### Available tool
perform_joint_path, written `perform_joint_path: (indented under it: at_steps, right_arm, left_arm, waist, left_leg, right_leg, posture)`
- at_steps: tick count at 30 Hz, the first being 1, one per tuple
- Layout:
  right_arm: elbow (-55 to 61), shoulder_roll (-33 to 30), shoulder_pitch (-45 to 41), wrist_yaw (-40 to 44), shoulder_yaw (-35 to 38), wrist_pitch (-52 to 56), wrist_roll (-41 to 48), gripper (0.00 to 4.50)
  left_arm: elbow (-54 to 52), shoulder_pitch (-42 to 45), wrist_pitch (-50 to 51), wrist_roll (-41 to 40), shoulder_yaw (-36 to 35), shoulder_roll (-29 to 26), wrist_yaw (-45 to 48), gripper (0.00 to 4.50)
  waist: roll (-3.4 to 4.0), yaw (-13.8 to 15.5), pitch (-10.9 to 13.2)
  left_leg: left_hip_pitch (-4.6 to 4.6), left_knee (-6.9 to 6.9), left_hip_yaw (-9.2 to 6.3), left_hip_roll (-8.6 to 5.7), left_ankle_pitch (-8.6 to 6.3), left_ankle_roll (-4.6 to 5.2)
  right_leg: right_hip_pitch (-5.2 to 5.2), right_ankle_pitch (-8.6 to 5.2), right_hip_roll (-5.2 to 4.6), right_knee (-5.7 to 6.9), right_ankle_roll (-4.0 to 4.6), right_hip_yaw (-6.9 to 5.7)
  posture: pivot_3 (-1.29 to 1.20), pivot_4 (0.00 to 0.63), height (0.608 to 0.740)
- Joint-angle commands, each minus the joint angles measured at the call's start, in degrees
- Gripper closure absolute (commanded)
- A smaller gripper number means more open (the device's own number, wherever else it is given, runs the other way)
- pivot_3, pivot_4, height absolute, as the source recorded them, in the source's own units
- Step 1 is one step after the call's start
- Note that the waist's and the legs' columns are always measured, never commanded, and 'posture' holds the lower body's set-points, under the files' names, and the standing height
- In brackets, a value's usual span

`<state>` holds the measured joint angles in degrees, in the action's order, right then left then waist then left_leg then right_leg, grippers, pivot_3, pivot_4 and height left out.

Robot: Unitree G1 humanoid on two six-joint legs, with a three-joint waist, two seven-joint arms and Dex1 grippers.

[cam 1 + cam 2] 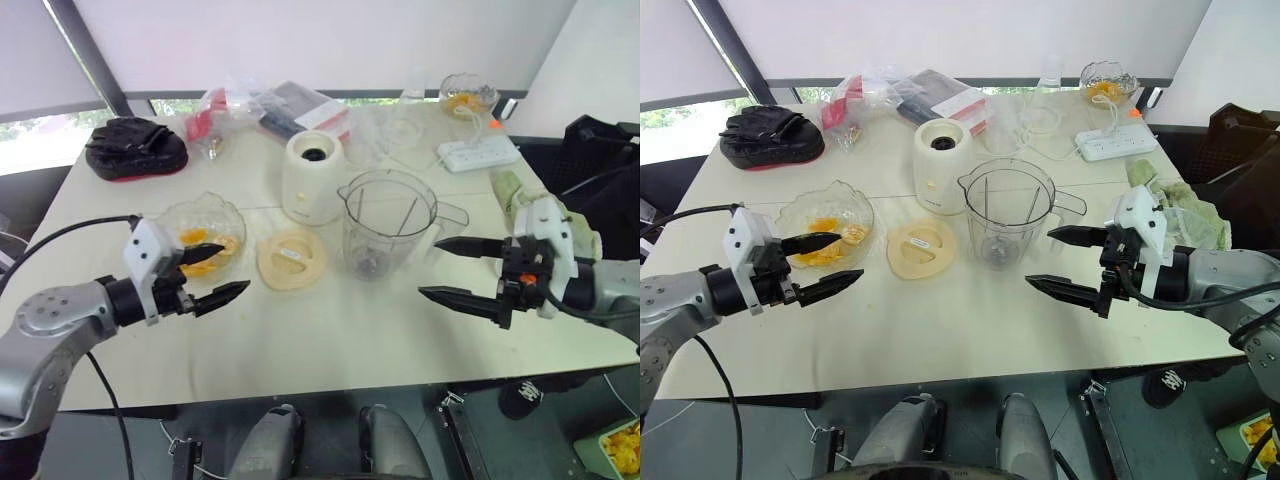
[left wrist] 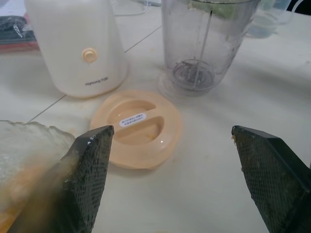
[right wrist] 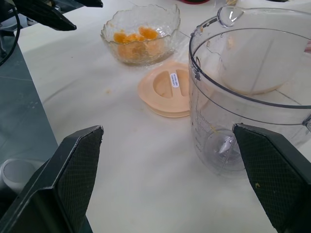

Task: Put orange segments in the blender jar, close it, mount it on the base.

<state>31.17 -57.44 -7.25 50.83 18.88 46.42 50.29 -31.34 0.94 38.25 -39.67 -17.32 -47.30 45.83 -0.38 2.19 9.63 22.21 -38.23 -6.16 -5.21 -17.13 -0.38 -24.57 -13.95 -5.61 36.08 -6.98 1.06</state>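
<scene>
The left claw (image 1: 232, 268) hovered partly open and empty, just beside the clear glass bowl of orange segments (image 1: 204, 236). The right claw (image 1: 430, 267) gaped wide, empty, near the clear plastic blender jar (image 1: 388, 225), which stood upright and lidless. The round peach lid (image 1: 291, 258) lay flat beside it, with the cream blender base (image 1: 312, 178) behind. Bare white counter (image 1: 330, 340) stretched from both claws to the near edge.

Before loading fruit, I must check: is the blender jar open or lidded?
Open: the blender jar stands uncovered, its lid flat on the table beside it.
</scene>
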Motion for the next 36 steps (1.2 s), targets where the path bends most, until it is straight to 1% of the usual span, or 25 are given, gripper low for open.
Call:
perform_joint_path:
  at_steps: [1, 3, 7, 11, 29, 32, 36]
  right_arm:
    - [0.69, -0.24, -1.03, 0.05, 0.27, -0.32, 0.17, 0.02]
    - [0.73, -0.09, -1.02, -0.12, 0.11, -0.35, 0.14, 0.02]
    - [0.91, 0.45, -0.97, -0.89, -0.15, -0.33, 0.20, 0.02]
    - [1.09, 0.80, -0.79, -1.46, -0.38, -0.39, 0.28, 0.02]
    - [2.09, 2.59, -0.85, -3.73, -1.99, -1.02, -0.28, 0.02]
    - [2.81, 3.33, -0.61, -4.46, -2.59, -1.11, -0.66, 0.02]
    - [4.45, 5.31, 0.30, -6.36, -3.36, -1.37, -0.97, 0.02]
  left_arm:
    - [-1.98, 0.83, -0.11, -0.45, -1.28, -1.12, -0.26, 0.43]
    - [-2.02, 0.87, -0.07, 0.67, -0.69, -1.51, -0.86, 0.43]
    - [-2.23, 0.87, 1.24, -0.79, -0.67, -1.89, -0.62, 0.43]
    - [-2.44, 0.96, 1.55, -0.49, -0.29, -1.93, -0.64, 0.43]
    - [-0.36, 4.63, 2.85, 0.13, 0.89, -2.35, -0.83, 0.43]
    - [1.46, 5.67, 2.87, 0.68, 0.55, -3.42, -0.09, 0.43]
    - [8.86, 9.56, 0.77, 2.61, 0.18, -7.46, 3.87, 0.43]
  waist:
    - [0.00, -0.01, 0.00]
    - [0.00, -0.02, 0.00]
    - [0.00, 0.01, 0.00]
    - [0.00, -0.01, 0.00]
    - [0.00, 0.01, 0.00]
    - [0.00, -0.03, 0.00]
    - [0.00, -0.01, 0.01]
  left_leg:
    - [0.00, 0.00, 0.00, 0.00, 0.00, 0.00]
    - [0.00, 0.00, 0.00, 0.00, 0.00, 0.00]
    - [0.00, 0.00, 0.01, 0.00, 0.00, 0.00]
    - [0.00, 0.00, 0.00, 0.00, 0.00, 0.00]
    - [0.00, 0.00, 0.00, 0.00, 0.00, -0.01]
    - [0.00, 0.00, 0.00, 0.00, 0.00, -0.01]
    - [0.00, 0.01, -0.01, 0.01, 0.00, -0.01]
  right_leg:
    - [0.00, 0.00, 0.00, 0.00, 0.00, 0.00]
    - [0.00, 0.00, 0.00, 0.00, 0.00, 0.00]
    - [0.00, 0.00, -0.01, 0.00, 0.00, 0.01]
    - [0.00, 0.00, 0.00, 0.00, 0.00, 0.01]
    - [0.00, 0.00, 0.00, 0.00, 0.00, 0.02]
    - [0.00, 0.00, 0.01, 0.00, 0.00, 0.02]
    - [-0.02, 0.00, 0.03, 0.01, 0.00, -0.01]
  posture:
    - [0.00, 0.150, 0.740]
    - [0.00, 0.150, 0.740]
    - [0.00, 0.150, 0.740]
    - [0.00, 0.150, 0.740]
    - [0.00, 0.150, 0.740]
    - [0.00, 0.150, 0.740]
    - [0.00, 0.150, 0.740]
